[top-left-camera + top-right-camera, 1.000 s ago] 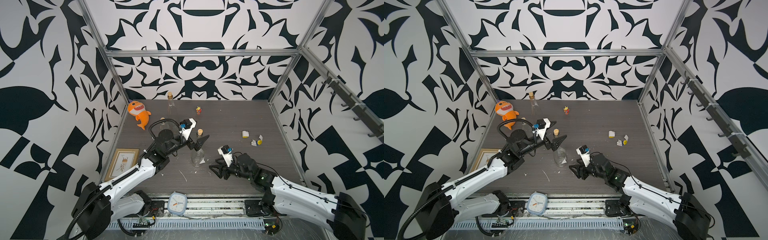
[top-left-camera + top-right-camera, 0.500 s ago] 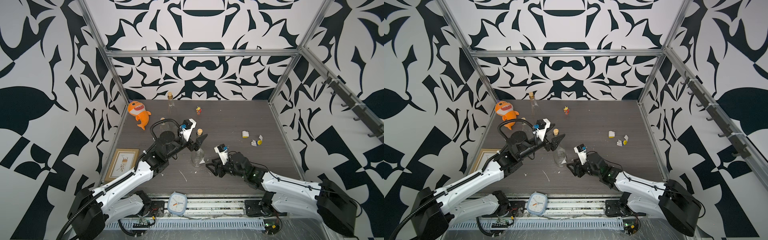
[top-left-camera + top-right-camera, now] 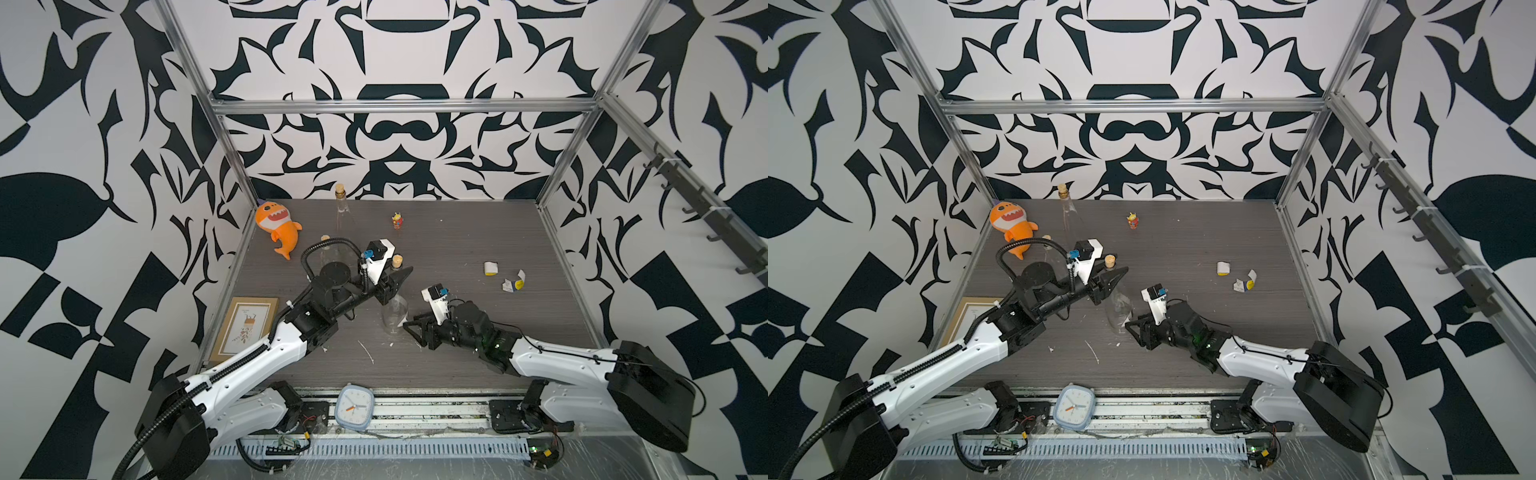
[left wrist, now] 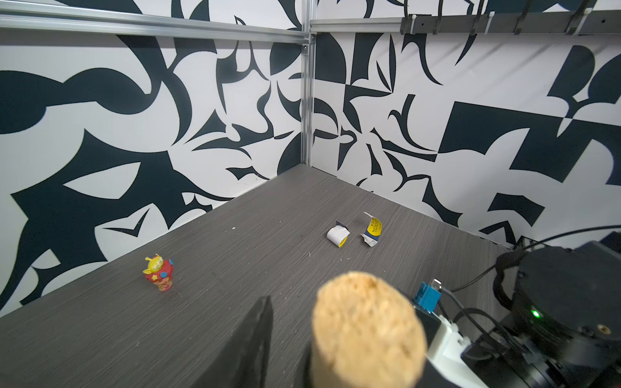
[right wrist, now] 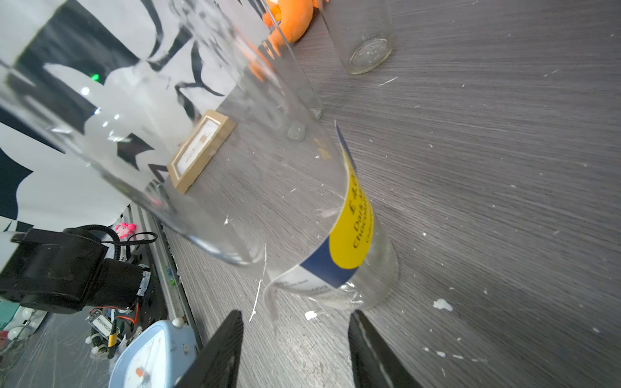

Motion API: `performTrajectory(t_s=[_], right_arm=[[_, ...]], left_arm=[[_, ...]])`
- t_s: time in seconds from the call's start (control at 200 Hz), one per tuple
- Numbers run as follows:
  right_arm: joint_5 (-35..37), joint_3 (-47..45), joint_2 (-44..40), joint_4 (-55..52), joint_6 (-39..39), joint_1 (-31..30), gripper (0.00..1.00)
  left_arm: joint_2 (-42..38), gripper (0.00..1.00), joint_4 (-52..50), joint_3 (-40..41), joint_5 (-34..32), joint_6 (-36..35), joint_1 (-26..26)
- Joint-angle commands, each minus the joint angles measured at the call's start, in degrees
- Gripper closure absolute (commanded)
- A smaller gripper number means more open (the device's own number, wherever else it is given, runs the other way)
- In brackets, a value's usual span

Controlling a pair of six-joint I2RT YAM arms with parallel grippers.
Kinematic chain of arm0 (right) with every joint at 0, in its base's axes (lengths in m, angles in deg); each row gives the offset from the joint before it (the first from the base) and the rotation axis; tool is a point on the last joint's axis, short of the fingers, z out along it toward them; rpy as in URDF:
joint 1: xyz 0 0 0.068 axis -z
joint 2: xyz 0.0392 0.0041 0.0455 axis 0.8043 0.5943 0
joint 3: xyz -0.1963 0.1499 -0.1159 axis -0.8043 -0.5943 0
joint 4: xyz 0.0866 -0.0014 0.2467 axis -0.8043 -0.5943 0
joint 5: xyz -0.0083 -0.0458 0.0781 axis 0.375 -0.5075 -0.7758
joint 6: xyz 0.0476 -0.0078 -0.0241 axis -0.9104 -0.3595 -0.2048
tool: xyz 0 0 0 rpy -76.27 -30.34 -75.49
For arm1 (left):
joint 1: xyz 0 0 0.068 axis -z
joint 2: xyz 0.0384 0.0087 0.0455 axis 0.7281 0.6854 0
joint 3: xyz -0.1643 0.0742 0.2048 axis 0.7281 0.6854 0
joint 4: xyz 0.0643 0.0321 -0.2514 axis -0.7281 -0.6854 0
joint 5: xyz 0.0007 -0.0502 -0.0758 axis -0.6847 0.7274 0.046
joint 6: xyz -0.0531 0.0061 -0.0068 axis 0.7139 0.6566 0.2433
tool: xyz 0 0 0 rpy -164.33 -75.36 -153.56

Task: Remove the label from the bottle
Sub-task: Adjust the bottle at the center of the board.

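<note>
A clear glass bottle [image 3: 394, 312] with a cork [image 3: 398, 261] stands upright in the middle of the table. My left gripper [image 3: 395, 279] is shut on its neck just under the cork. In the left wrist view the cork [image 4: 364, 332] fills the foreground and hides one finger, so only one finger [image 4: 252, 346] shows. A yellow, blue and white label [image 5: 349, 228] wraps the bottle's lower body, and its loose white flap [image 5: 272, 295] curls off near the base. My right gripper [image 5: 295, 349] is open, low at the bottle's base [image 3: 413, 328], with nothing between its fingers.
Two other corked glass bottles [image 3: 341, 208] [image 3: 328, 253] stand behind my left arm. Around them are an orange shark plush [image 3: 278, 226], a small figurine [image 3: 397, 220], two curled label scraps [image 3: 490, 268] [image 3: 513, 282], a picture frame [image 3: 245, 324] and a clock [image 3: 354, 406] at the front rail.
My left gripper has gone from wide open to shut round the bottle's neck. My right gripper has moved in to the bottle's base and its jaws have narrowed a little.
</note>
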Motion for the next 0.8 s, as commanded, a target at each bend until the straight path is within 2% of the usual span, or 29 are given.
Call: performTrajectory(t_s=[0.0, 0.485, 0.67, 0.795], right_arm=[[0.1, 2.2, 0.1, 2.9, -0.5, -0.6, 0.47], [0.3, 3.2, 1.5, 3.4, -0.6, -1.5, 0.54], [0.3, 3.5, 2.3, 4.0, -0.7, -2.0, 0.59], [0.7, 3.7, 2.6, 4.3, -0.8, -2.4, 0.67]], left_arm=[[-0.4, 0.56, 1.1, -0.2, 1.1, 0.1, -0.1], [-0.2, 0.81, 1.4, -0.2, 1.9, 0.1, -0.1], [-0.3, 0.83, 1.3, 0.0, 2.1, 0.1, -0.1], [-0.4, 0.85, 1.2, 0.1, 2.1, 0.1, -0.1]])
